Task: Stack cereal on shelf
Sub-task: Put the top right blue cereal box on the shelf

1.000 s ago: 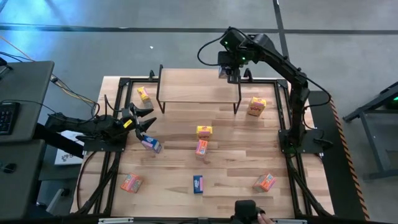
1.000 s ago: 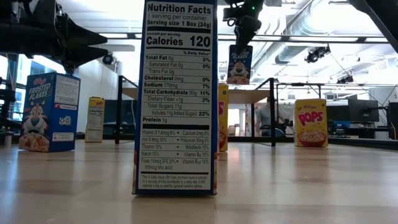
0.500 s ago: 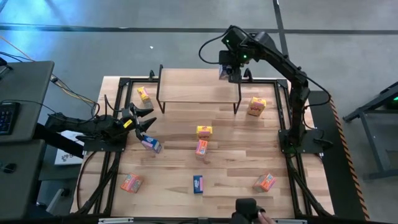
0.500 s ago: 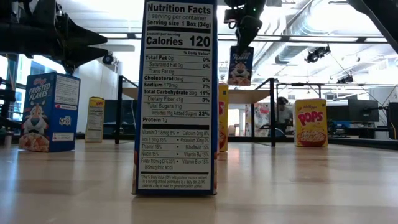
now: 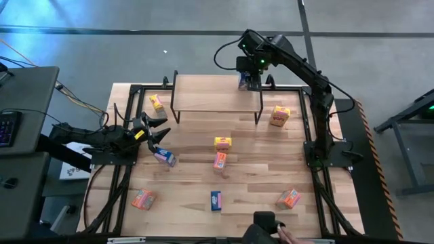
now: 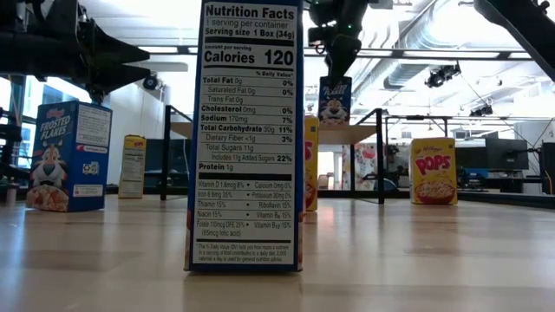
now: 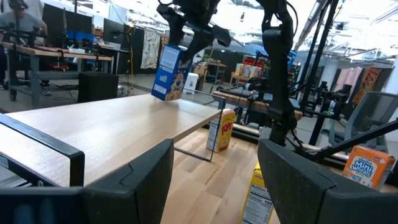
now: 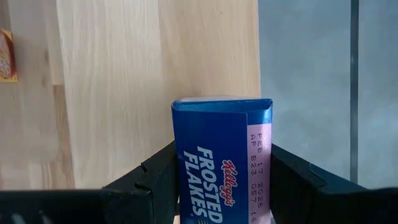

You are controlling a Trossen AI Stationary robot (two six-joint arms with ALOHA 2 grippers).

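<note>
My right gripper (image 5: pixel 248 76) is shut on a blue cereal box (image 6: pixel 335 100) over the right far corner of the shelf (image 5: pixel 210 93), a light wooden top on thin black legs. In the left wrist view the box (image 7: pixel 169 73) is tilted with its lower end at the shelf top; whether they touch, I cannot tell. My left gripper (image 5: pixel 159 130) waits open at the table's left side, just above another blue box (image 5: pixel 165 157). Yellow boxes (image 5: pixel 157 103) (image 5: pixel 280 115) (image 5: pixel 222 142), orange-red boxes (image 5: pixel 219 160) (image 5: pixel 143 198) (image 5: pixel 288 198) and a blue box (image 5: pixel 215 200) sit on the tabletop. My right gripper pinches the blue box by its upper end (image 8: pixel 221 124) between the two fingers (image 8: pixel 155 177), one on each side. The fingers come from above, pointing down. The box hangs below them, slightly tilted, its lower end (image 7: pixel 163 95) at the shelf top's right far corner.
The shelf top (image 8: pixel 124 74) is bare wood beside the held box. In the low view a blue box (image 6: pixel 247 130) stands close to the camera and blocks the middle. A person's hand (image 5: pixel 281 234) shows at the table's near edge. Black frame rails (image 5: pixel 129 102) run along the table's sides.
My right gripper has moved down and slightly toward the far left, staying shut. The blue box has come down with it from above the shelf to the level of the shelf top. The left arm has kept still.
</note>
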